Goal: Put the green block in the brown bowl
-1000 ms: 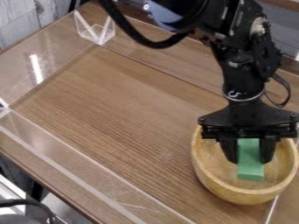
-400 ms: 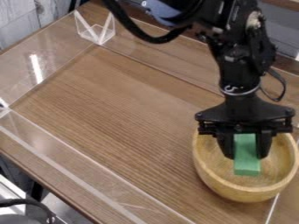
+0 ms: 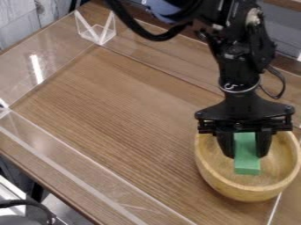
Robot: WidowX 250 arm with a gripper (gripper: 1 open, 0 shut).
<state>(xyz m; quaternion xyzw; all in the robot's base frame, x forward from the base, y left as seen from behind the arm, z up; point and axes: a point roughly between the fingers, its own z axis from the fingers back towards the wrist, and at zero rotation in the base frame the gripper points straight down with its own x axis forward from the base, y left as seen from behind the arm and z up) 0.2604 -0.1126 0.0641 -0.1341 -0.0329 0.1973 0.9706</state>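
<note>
Camera view, the only one: the task looks nearly finished but not quite. The gripper [image 3: 245,138] hangs directly over the brown bowl [image 3: 216,177], pointing steeply down, its two fingers clenched on the upper end of the green block [image 3: 247,156]. The block stands almost upright below the fingertips, and its lower end reaches down inside the bowl's rim, at or close to the bowl floor; whether it actually touches the wood I cannot tell from this angle. So the carry appears done: the block is already within the bowl's outline. What seems left is for the jaws to let go, so the block drops or tips to rest in the bowl, and then for the arm to lift clear. A risk, as I judge it, is the block sticking to a finger or toppling against the rim on release, though the bowl is wide enough to catch it.

Counting: one green block, under the gripper and held by it. One brown bowl, beneath the gripper, on the wooden table [image 3: 106,105]. One robot arm [image 3: 241,53], rising above the gripper. One small clear bracket-like piece [image 3: 95,31], well apart from the gripper at the far left corner of the table.
</note>
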